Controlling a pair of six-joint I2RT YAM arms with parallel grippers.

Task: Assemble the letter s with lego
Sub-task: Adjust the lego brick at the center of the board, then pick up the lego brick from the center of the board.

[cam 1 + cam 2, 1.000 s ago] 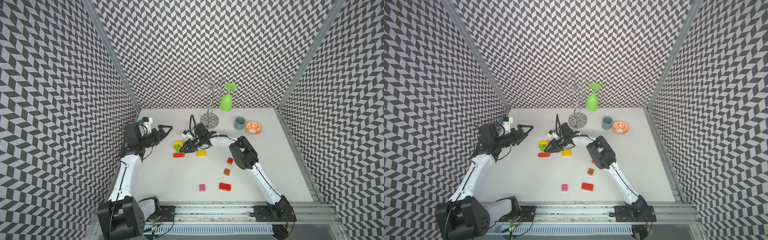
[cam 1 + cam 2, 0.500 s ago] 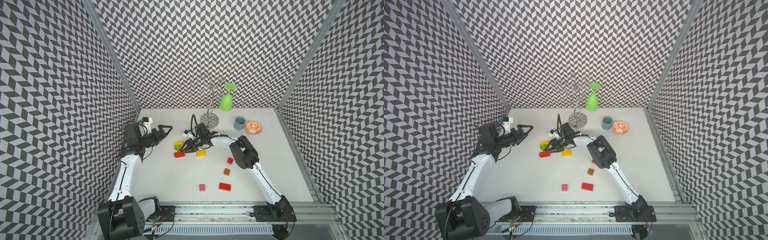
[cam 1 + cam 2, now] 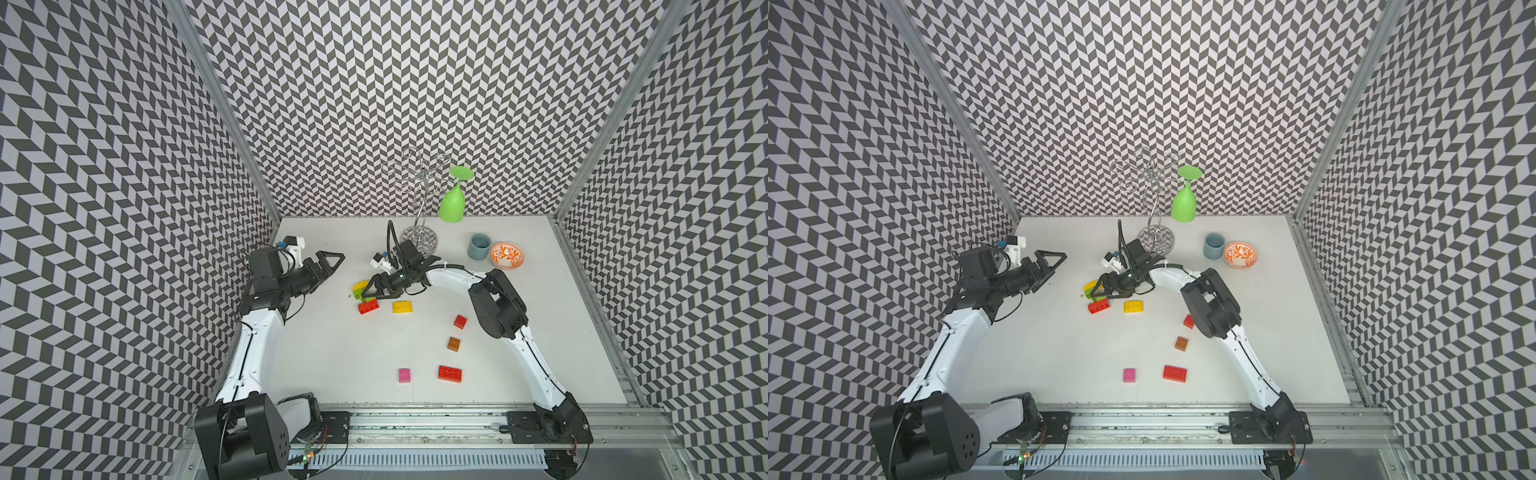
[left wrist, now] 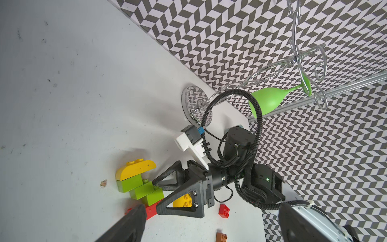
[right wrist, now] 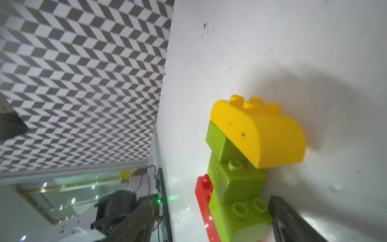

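We find no legible text, label, brand, number or sign on anything in view. The stud tops of the lego point(image 5: 236, 182) show closest in the right wrist view, and we can read no embossing on them there. The bowl point(image 3: 507, 256) near the table's far edge carries an orange ornament in both top views, and we make out no lettering in it.
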